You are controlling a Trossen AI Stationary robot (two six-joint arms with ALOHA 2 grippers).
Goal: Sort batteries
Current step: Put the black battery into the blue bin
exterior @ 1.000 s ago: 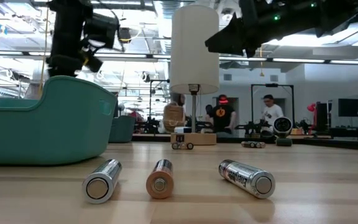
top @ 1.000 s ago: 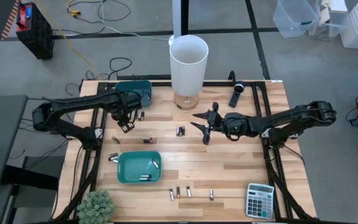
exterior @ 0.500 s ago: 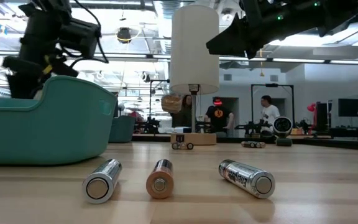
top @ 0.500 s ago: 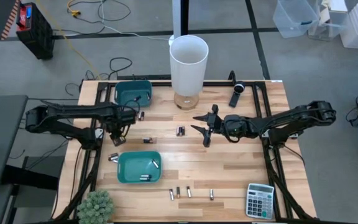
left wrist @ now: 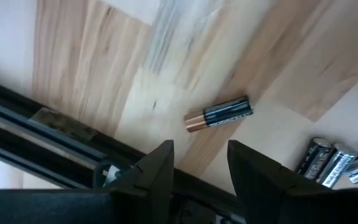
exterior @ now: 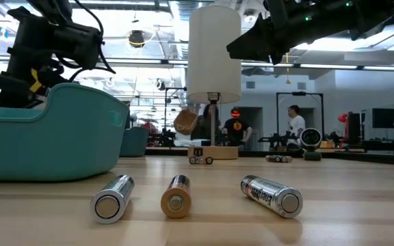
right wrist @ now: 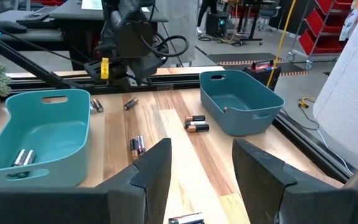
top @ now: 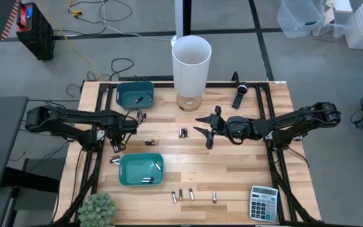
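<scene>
**High view: L claw over loose cell by table's left rail, R arm parked mid-table**

High view shows the left gripper [top: 117,144] hanging near the table's left edge, between the far teal bin [top: 135,94] and the near teal bin [top: 140,170]. Jaws are spread, nothing between them; the left wrist view confirms it, with bare wood in the gap between the 2 fingers [left wrist: 160,168].

Target, as I judge it: the single copper-tipped battery [left wrist: 219,114] lying flat on the boards. In the wrist view it sits just ahead of the fingertips and a bit off toward 1 finger, not centred in the gap. Its long axis runs roughly across the gap, slightly tilted, so the jaws line up along the cell more than across it. Likely the wrist needs a turn, or the claw a small shift fwd, before closing. A cluster of silvery cells [left wrist: 328,160] lies near, off to 1 side, apart from the target.

The right gripper [top: 208,129] waits mid-table, fingers apart and empty, well away from this cell. L arm is clearly the nearer.

Other batteries: 3 inside the near bin, 2 in the far bin, a row of 4 near the front edge [top: 183,195], a few more mid-table [top: 149,142]. Sorting looks partway done.
</scene>
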